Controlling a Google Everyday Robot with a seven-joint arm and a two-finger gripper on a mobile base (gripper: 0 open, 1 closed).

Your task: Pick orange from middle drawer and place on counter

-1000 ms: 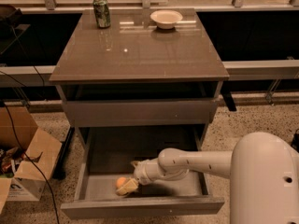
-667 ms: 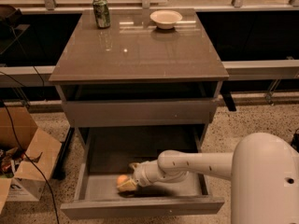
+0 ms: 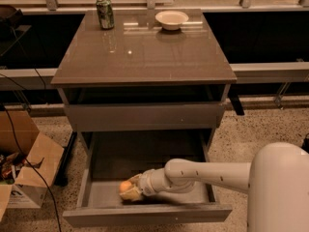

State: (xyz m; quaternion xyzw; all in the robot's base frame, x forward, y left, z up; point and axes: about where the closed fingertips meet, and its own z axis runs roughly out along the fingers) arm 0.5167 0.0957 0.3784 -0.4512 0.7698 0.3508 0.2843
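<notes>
The orange [image 3: 125, 185] lies at the front left of the middle drawer [image 3: 145, 215], which is pulled out wide and shows its bare grey floor. My gripper [image 3: 129, 191] is down inside the drawer and right up against the orange, reaching in from the right on a white arm [image 3: 207, 174]. The orange sits at the gripper's tip, partly hidden by it. The counter [image 3: 145, 57] is the glossy brown top of the cabinet, above the drawers.
A green drink can [image 3: 105, 13] stands at the counter's back left and a white bowl [image 3: 172, 19] at the back right. The upper drawer [image 3: 145, 116] is closed. An open cardboard box [image 3: 29, 173] and cables lie on the floor to the left.
My gripper has closed on the orange inside the drawer. The orange has stayed in about the same spot.
</notes>
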